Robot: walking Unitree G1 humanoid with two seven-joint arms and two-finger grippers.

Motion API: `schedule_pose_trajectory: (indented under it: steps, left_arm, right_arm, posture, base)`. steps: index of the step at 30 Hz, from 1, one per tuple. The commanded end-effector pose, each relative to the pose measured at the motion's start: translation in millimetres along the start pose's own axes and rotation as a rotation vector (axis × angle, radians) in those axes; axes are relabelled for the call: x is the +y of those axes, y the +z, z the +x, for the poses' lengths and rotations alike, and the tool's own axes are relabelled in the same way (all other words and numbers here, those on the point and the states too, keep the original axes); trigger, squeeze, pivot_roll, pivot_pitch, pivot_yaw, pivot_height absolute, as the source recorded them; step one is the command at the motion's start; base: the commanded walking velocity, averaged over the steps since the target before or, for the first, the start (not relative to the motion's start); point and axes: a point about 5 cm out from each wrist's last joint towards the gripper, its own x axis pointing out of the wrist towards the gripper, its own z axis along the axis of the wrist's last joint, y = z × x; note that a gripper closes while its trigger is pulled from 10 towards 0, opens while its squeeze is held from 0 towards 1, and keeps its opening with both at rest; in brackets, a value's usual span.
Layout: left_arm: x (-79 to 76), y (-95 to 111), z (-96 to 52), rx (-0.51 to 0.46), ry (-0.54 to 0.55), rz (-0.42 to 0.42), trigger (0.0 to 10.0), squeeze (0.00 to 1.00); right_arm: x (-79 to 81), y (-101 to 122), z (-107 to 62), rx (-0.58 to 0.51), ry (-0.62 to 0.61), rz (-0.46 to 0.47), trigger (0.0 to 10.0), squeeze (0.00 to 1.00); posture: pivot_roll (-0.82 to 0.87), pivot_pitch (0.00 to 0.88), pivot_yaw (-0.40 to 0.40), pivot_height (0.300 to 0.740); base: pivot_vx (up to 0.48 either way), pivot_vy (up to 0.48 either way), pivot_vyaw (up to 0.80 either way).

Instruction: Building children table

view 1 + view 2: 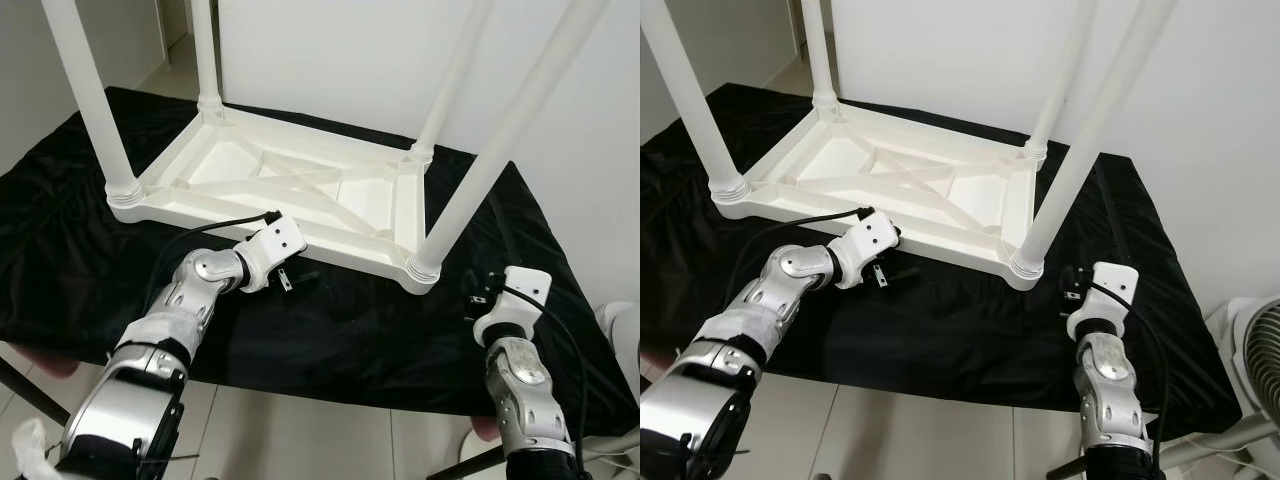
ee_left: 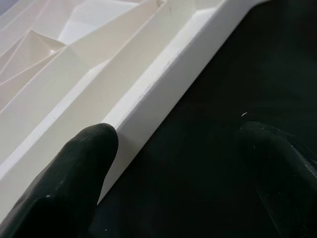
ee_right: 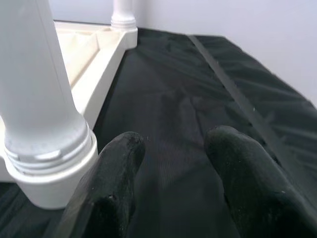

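The white children's table (image 1: 300, 190) lies upside down on a black cloth, its legs pointing up. My left gripper (image 1: 290, 278) is at the middle of the tabletop's front rim (image 2: 163, 84) and stands open. One of its fingers (image 2: 74, 188) lies against the rim, the other (image 2: 282, 168) over the cloth. My right gripper (image 1: 478, 300) hovers low over the cloth just right of the front right leg (image 3: 39, 89). It is open too, with nothing between its fingers (image 3: 111, 183).
The black cloth (image 1: 350, 330) covers a low surface whose front edge runs just before my arms, with tiled floor below. A white wall stands close behind the table. A fan (image 1: 1255, 360) stands at the right edge.
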Motion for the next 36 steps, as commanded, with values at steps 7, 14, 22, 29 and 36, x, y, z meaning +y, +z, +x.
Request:
schedule_pose_trajectory:
  steps: [7, 14, 22, 29, 36]
  left_arm:
    - [26.5, -0.6, 2.4, 0.057, 0.393, 0.014, 10.0, 0.0]
    - [38.6, 4.7, -0.8, 0.026, 0.425, -0.04, 10.0, 0.0]
    - [49.3, 16.2, -3.5, -0.091, 0.453, -0.183, 10.0, 0.0]
    - [53.4, 21.3, -2.9, -0.146, 0.477, -0.282, 10.0, 0.0]
    - [54.8, 34.5, -1.5, -0.293, 0.466, -0.427, 10.0, 0.0]
  right_arm:
    - [40.7, -6.8, -22.3, -0.018, 0.081, 0.063, 10.0, 0.0]
    - [64.0, -2.0, -37.1, -0.069, 0.207, 0.06, 10.0, 0.0]
    - [69.5, 11.1, -37.7, -0.116, 0.286, -0.011, 10.0, 0.0]
    - [73.1, 39.4, -5.2, -0.166, 0.346, 0.023, 10.0, 0.0]
    - [79.7, 49.2, 19.6, -0.173, 0.359, 0.025, 10.0, 0.0]
  posture:
    - [-0.07, 0.021, -0.048, 0.74]
    - [-0.09, 0.031, -0.045, 0.74]
    - [-0.11, 0.053, -0.067, 0.74]
    - [-0.13, 0.095, -0.101, 0.74]
    - [-0.13, 0.124, -0.131, 0.74]
  base:
    - [0.0, 0.0, 0.0]
    - [0.0, 0.0, 0.0]
    - [0.0, 0.0, 0.0]
    - [0.0, 0.0, 0.0]
    - [0.0, 0.0, 0.0]
